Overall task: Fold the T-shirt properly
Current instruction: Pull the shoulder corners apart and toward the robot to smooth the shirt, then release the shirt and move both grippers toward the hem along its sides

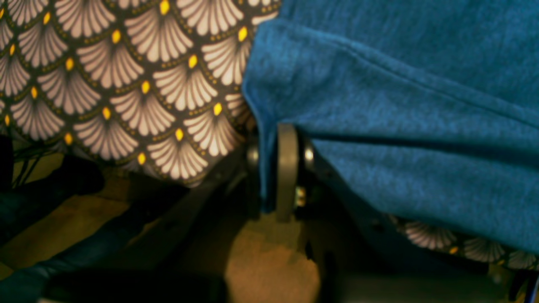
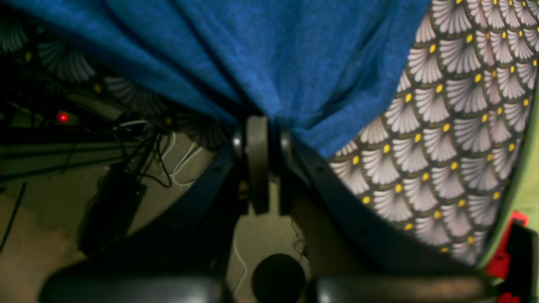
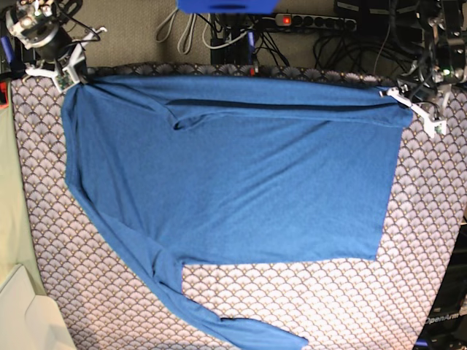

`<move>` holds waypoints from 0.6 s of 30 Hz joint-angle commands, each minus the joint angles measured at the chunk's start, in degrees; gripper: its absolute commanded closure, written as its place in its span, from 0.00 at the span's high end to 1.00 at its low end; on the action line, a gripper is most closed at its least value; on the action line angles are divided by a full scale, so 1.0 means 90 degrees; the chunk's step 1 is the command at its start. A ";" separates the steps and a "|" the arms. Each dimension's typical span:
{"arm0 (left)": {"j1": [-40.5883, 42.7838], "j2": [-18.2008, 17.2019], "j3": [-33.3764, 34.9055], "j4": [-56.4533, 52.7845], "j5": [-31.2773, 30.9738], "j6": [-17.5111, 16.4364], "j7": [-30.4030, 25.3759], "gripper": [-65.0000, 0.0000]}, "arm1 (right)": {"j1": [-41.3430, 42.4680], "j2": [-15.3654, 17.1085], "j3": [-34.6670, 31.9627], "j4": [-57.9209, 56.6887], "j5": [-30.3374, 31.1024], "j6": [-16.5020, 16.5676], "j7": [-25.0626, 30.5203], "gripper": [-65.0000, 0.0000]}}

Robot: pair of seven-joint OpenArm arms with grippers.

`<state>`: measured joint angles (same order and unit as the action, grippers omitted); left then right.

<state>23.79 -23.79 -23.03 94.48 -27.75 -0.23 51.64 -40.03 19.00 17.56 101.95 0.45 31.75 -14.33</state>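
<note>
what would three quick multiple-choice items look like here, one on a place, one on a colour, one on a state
1. Where do both end effectors meet the T-shirt?
A. at its far edge, one at each corner
B. at the loose sleeve near the camera
C. at the middle of the body

2. What colour is the T-shirt?
A. red
B. blue
C. white

3. How stands the left end effector?
A. wide open above the cloth
B. shut on the T-shirt
C. shut on the tablecloth

Answers:
1 A: in the base view, the left and right end effector sit at the far corners.
2 B: plain blue knit in every view.
3 B: blue fabric is pinched between its fingers.
</note>
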 commanded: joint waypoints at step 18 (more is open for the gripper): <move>-0.0031 -0.0165 0.0317 0.0135 0.0060 0.0040 -0.0057 0.32 | -0.0080 0.0081 0.0085 0.0115 0.0033 -0.0006 0.0083 0.40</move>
<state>23.79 -24.45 -19.92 94.61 -27.24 -0.01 51.42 -40.10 19.05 17.63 101.91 0.30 31.73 -14.55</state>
